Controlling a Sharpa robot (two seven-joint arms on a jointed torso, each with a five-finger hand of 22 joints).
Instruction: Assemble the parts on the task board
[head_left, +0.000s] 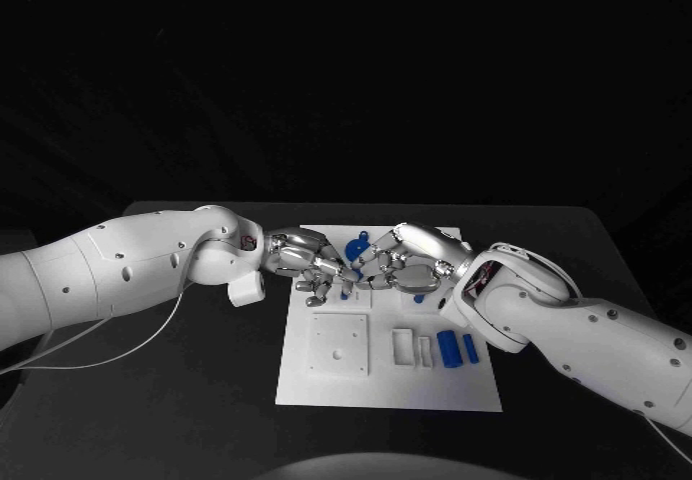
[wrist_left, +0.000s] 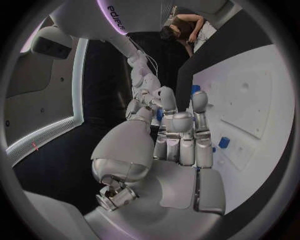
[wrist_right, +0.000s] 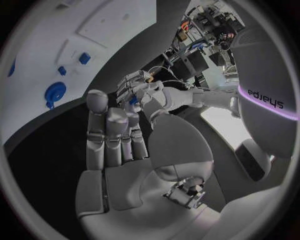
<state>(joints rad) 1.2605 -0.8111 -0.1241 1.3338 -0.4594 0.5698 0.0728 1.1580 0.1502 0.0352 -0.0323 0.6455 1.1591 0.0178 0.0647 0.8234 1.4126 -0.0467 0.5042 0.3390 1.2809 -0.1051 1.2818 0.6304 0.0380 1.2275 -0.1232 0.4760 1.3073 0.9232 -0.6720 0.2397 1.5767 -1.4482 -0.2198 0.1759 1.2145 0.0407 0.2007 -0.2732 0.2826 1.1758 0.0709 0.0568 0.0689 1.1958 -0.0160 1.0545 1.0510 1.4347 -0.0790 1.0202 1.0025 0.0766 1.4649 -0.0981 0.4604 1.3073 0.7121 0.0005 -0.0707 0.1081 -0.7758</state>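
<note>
Meeting over the far edge of the task board, left hand & right hand face a blue part between them; can't tell if either grips it.

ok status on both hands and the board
Left hand and right hand meet over the task board's far end. Grip unclear. Two blue parts lie loose.

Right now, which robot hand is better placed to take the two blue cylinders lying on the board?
Right, I think: the right robot hand and its arm are beside the blue cylinders; the left robot hand is farther away.
</note>
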